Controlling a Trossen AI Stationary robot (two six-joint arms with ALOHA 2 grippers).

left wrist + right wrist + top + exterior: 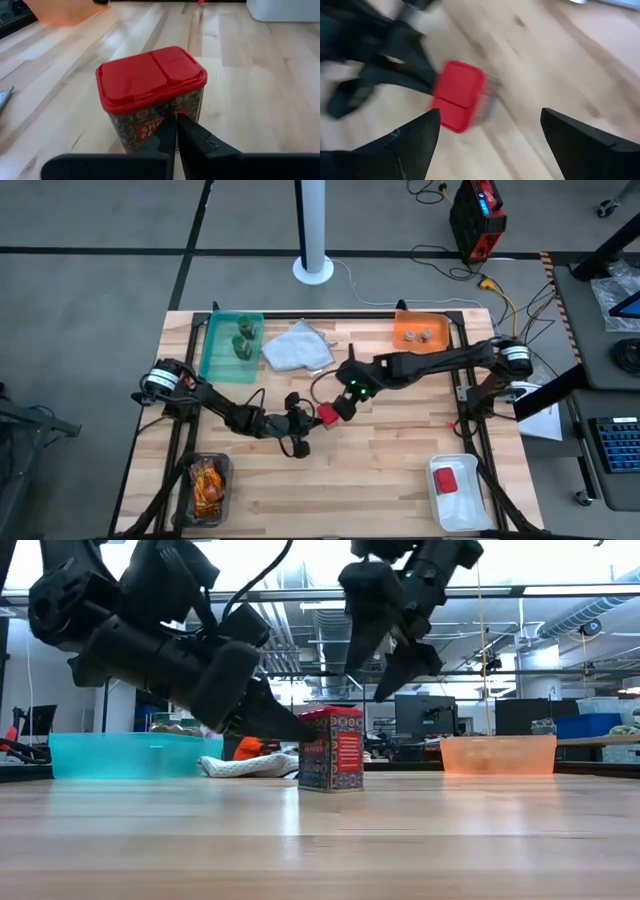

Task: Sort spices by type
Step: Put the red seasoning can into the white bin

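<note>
A red-lidded boxy spice container [326, 415] stands upright on its base mid-table, also clear in the low view [332, 748]. My left gripper [307, 421] is shut, its tips at the box's side toward the table's left [176, 122]. My right gripper [343, 407] hangs open above the box without touching it [368, 685]; in its wrist view the box [460, 95] lies below, off toward one finger of my right gripper [491, 114]. Green-capped jars [243, 340] stand in the teal tray, grey round jars [420, 335] in the orange tray, another red box [445, 479] in the white tray, and orange packets [206, 483] in a clear bin. My left gripper touches the red box's patterned side wall [155, 122], below the lid, with the tips of its shut fingers [300, 730]. The fingers slant down at it from the table's left. The box stands upright with its base on the table.
The teal tray [215, 350] and orange tray [400, 340] sit along the far edge with a pale grey cloth [297, 348] between them. The white tray [465, 500] is at the near right, the clear bin [187, 490] at the near left. Bare wood lies between these two.
</note>
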